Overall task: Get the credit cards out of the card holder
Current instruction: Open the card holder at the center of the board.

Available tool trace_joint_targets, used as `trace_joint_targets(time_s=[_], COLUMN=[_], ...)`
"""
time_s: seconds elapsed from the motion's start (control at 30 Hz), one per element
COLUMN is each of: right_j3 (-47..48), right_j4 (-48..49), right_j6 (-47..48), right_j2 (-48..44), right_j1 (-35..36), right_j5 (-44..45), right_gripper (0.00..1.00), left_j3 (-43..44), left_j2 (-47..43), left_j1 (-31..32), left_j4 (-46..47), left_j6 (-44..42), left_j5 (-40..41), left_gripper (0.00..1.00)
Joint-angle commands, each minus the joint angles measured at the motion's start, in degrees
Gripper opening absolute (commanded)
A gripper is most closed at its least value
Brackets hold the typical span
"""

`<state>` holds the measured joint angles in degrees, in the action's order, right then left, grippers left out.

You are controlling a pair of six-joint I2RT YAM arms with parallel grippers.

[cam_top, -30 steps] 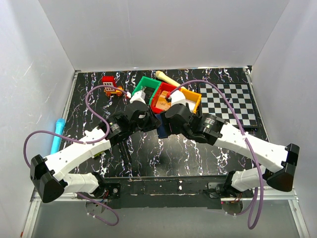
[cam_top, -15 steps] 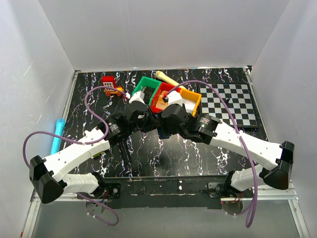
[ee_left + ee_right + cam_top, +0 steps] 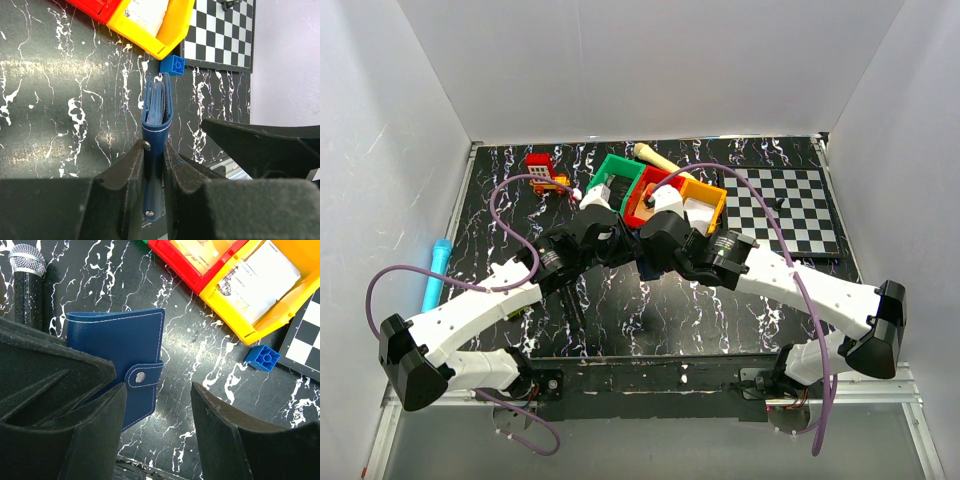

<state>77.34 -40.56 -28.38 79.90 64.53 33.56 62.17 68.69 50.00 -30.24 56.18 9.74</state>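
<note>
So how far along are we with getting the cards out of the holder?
Early. Done: the left gripper has the card holder clamped, standing on edge. In hand: the right gripper hovers open at its strapped face. Left: the snap strap looks fastened, the holder is closed, and no cards show outside it.

Right cam: card holder (image 3: 117,340) 7 o'clock corner hid behind my right gripper (image 3: 159,392) finger (image 3: 60,390), mic (image 3: 27,270) handle behind my left one. Top cam: holder buried under my wrists (image 3: 620,238). Left cam: can't tell what's inside.
</note>
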Motion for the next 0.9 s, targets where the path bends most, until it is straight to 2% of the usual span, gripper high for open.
trace_joint_targets(time_s=[0.0,0.67,0.87], right_j3=[2.02,2.20,2.20], right_j4=[-0.31,-0.05,0.04], right_j6=[-0.62,1.31,1.84], right_j2=[1.14,1.84,2.02], right_j1=[0.24,0.33,0.24], right_j5=[2.29,3.97,3.53], right_gripper=[0.61,0.40,0.30], left_j3=[0.49,-0.56,-0.65], left_j2=[-3.12,-3.12,-3.21], left_j1=[0.28,0.89,1.42], left_j4=[3.70,5.89,6.16], left_j6=[1.56,1.21,1.12], left_j5=[-2.18,-5.25,-5.34], left_gripper=[0.00,0.00,0.00])
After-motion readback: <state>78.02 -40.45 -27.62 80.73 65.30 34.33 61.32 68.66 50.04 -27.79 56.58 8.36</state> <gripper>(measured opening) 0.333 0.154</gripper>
